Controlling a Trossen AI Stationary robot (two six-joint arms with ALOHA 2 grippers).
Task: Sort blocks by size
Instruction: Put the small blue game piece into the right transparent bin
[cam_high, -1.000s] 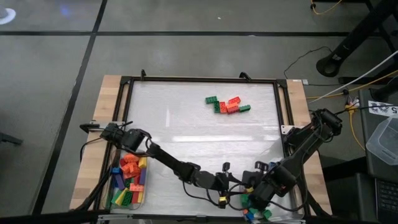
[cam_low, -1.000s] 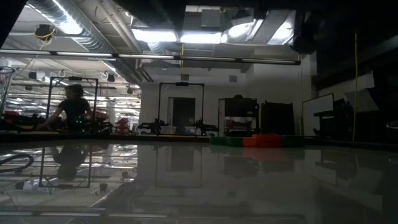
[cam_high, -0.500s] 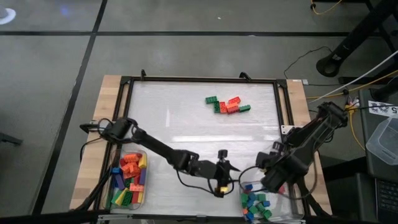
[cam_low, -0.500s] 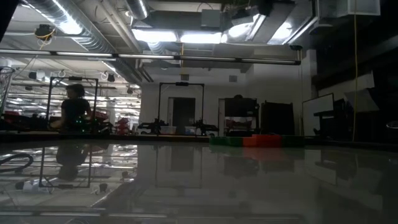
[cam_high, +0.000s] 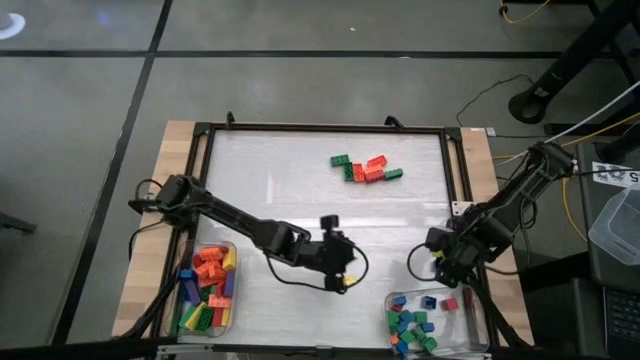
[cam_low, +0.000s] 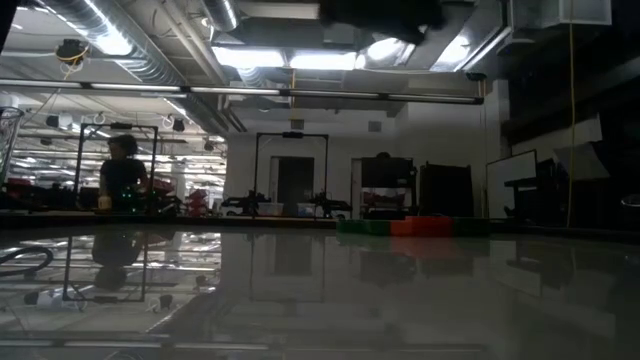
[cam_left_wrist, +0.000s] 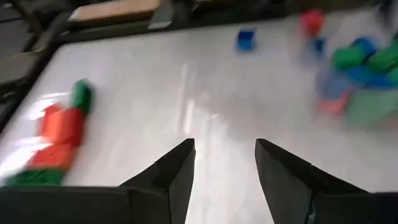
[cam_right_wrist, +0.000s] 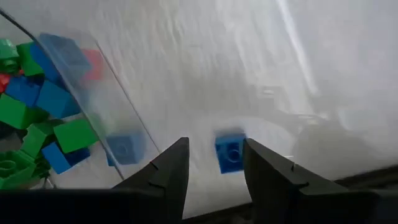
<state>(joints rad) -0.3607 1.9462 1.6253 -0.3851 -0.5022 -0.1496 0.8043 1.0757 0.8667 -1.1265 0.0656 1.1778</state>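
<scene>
Small blue, green and red blocks (cam_high: 412, 328) fill a clear tray (cam_high: 478, 318) at the near right. Long blocks (cam_high: 207, 285) lie in a clear tray (cam_high: 232, 250) at the near left. A loose cluster of red and green blocks (cam_high: 365, 168) rests on the white table top at the far middle. My left gripper (cam_high: 335, 255) hangs open above the table's near middle, nothing between its fingers (cam_left_wrist: 224, 158). My right gripper (cam_high: 445, 268) is open just beyond the right tray's far edge. A small blue block (cam_right_wrist: 230, 151) lies flat on the table below its fingertips, apart from them.
A black frame (cam_high: 455, 180) borders the white table top, with wood margins outside it. The right tray's clear wall (cam_right_wrist: 118, 106) stands close beside my right gripper. A blue block (cam_high: 428, 302) and a red one (cam_high: 450, 303) lie near the right tray's far edge. Beyond the table, a person (cam_low: 120, 180) sits.
My left gripper has risen and drawn back from beside the right tray toward the table's left and far side, tipping from pointing down to a shallower slant. My right gripper has moved from over the right tray toward the far edge, still pointing down. Neither gap has changed.
</scene>
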